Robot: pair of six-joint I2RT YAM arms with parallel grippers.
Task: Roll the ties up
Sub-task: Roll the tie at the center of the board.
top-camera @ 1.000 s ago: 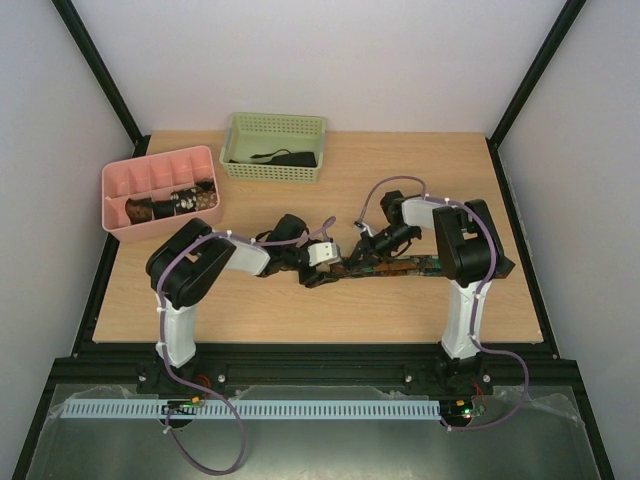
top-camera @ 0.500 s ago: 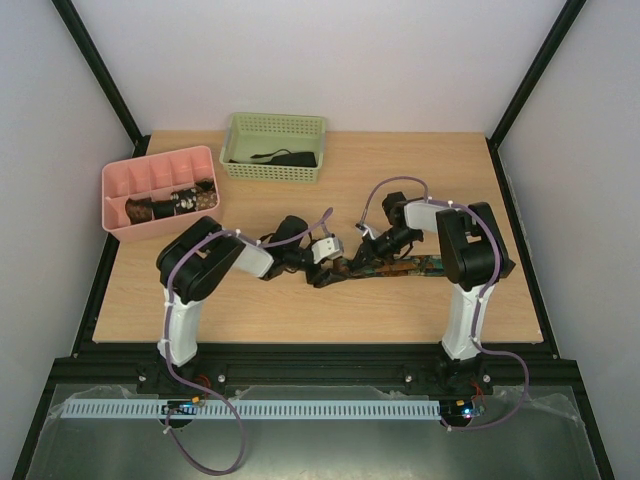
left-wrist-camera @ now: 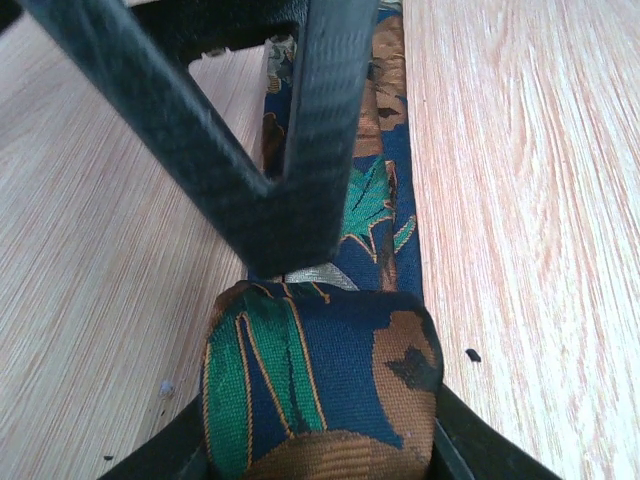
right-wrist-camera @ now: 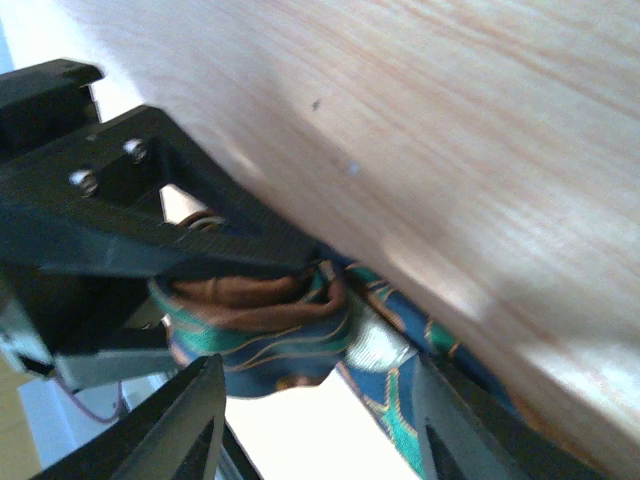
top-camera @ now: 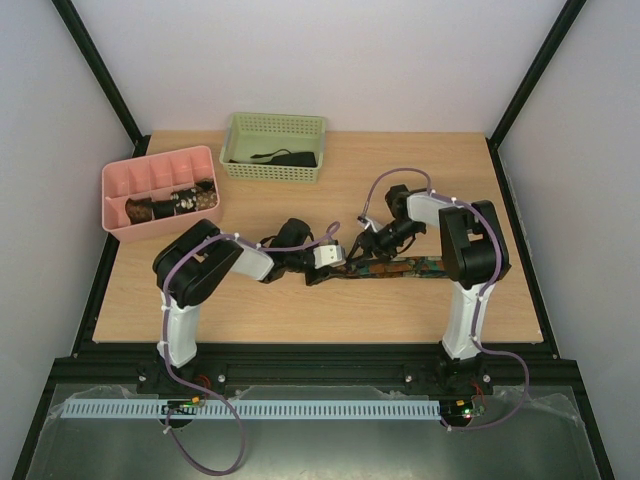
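Observation:
A blue, green and brown patterned tie (top-camera: 400, 267) lies flat across the table's middle, its left end wound into a small coil (left-wrist-camera: 320, 385). My left gripper (top-camera: 322, 268) is shut on that coil, whose sides touch both fingers (left-wrist-camera: 470, 450). My right gripper (top-camera: 362, 246) hovers just right of the coil, over the flat strip, open and holding nothing. In the right wrist view, its fingers (right-wrist-camera: 190, 420) stand wide apart on either side of the coil (right-wrist-camera: 260, 320). One of those fingers (left-wrist-camera: 300, 130) crosses the left wrist view above the strip.
A pink divided tray (top-camera: 118, 180) at the far left holds rolled ties (top-camera: 170, 203). A green basket (top-camera: 240, 125) at the back holds a dark tie (top-camera: 285, 157). Purple cables loop over both arms.
My right gripper has opened and let go of the tie. My left gripper has closed in on the coil and shifted slightly right.

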